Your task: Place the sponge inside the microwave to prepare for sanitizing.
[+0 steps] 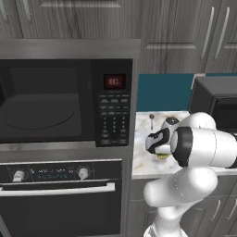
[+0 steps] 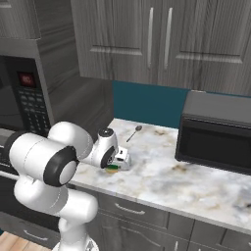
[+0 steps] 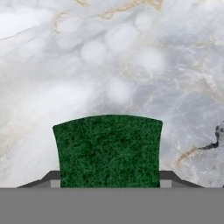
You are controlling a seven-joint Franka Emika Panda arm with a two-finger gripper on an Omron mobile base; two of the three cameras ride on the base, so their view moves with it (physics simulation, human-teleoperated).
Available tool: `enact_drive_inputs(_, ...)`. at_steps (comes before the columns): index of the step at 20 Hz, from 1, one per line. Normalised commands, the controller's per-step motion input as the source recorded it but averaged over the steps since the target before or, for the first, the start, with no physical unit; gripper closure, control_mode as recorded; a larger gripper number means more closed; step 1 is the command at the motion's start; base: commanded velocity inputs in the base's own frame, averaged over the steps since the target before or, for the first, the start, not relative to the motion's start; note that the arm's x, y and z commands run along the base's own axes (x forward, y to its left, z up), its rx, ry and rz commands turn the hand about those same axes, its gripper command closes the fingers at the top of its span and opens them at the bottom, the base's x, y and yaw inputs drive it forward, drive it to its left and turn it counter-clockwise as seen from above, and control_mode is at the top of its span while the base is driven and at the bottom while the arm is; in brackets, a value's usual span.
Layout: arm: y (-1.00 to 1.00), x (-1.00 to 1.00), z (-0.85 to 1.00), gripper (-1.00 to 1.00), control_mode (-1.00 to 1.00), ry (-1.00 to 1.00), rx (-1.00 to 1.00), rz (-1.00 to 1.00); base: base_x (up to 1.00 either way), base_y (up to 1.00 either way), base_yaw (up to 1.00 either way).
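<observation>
Your pincer is down at the marble table, and the sponge sits right between its 2 fingertips. In the hand view the green scouring face fills the gap, with a dark tip showing at each lower corner of it. The tips look pressed against the sponge's 2 sides, but you cannot tell from these pictures whether the squeeze is finished or the jaws are only partway in, so treat the hold as unproven.

From the right base view the sponge shows as a small green and yellow sliver under the hand, lying flat on the table, directly below the pincer. Its long axis appears to run across the gap from tip to tip, though the near part is cut off, so that is a judgement only.

The relation that matters next is where the microwave lies from the pincer: well apart to the left side and higher up, set in its steel frame above the oven. Its door looks shut in the left base view, with the turntable faint behind the dark window. A spoon lies just beyond the pincer, and a black countertop box stands well off on the far side from the microwave.
</observation>
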Motion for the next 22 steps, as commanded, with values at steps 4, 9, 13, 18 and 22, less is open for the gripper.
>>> enact_drive_inputs(4,-0.08,-0.26,0.61,1.0,-1.0,0.03,0.0,0.0,0.0,0.0,0.0)
enact_drive_inputs(9,-0.12,-0.51,0.91,1.0,-1.0,0.1,0.0,-0.03,0.0,0.0,0.0)
enact_drive_inputs(13,-0.03,-0.62,0.99,1.0,-1.0,0.09,0.0,-0.03,0.0,0.0,0.0)
enact_drive_inputs(18,0.0,-0.94,0.9,1.0,-1.0,0.04,0.0,-0.07,0.0,0.0,0.0)
enact_drive_inputs(22,0.0,-1.0,0.85,1.0,-1.0,0.07,0.0,-0.08,0.0,0.0,0.0)
